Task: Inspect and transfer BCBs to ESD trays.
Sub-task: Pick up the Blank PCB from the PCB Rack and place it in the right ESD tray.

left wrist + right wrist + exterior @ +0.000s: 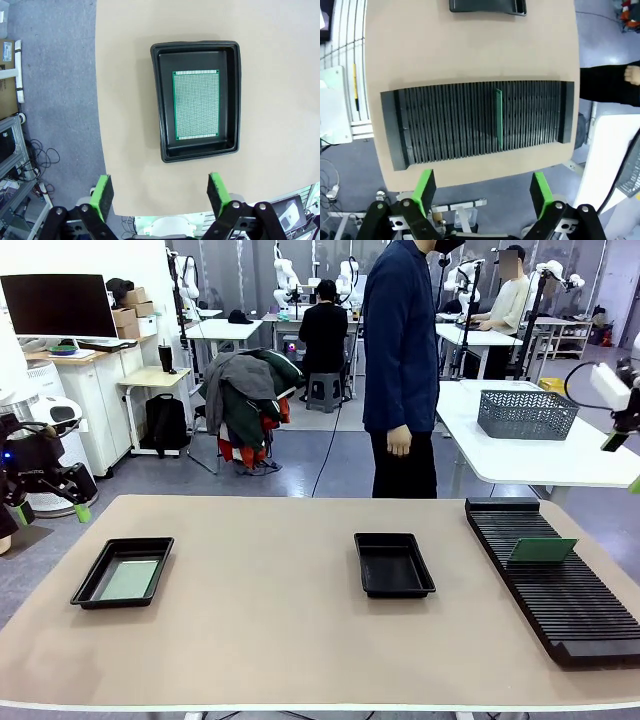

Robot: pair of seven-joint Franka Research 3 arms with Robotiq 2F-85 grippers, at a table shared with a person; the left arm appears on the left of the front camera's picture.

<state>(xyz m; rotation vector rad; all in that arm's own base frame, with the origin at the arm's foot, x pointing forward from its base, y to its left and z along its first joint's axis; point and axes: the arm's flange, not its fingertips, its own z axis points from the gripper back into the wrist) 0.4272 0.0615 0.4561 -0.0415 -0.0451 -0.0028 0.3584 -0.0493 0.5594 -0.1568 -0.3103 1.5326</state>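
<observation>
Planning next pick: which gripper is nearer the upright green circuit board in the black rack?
Right. Right gripper hovers above the board; left gripper hovers beside the left black tray.

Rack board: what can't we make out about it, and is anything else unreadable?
- Right wrist view: rack board stands edge-on, faces hidden.
- Front view: it is too small for trace detail.
- Right wrist view: middle tray cut off by the top edge.
- Front view: left tray's board looks washed out, pattern unreadable.

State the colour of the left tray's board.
Green board, fine dot grid; best in left wrist view.
</observation>
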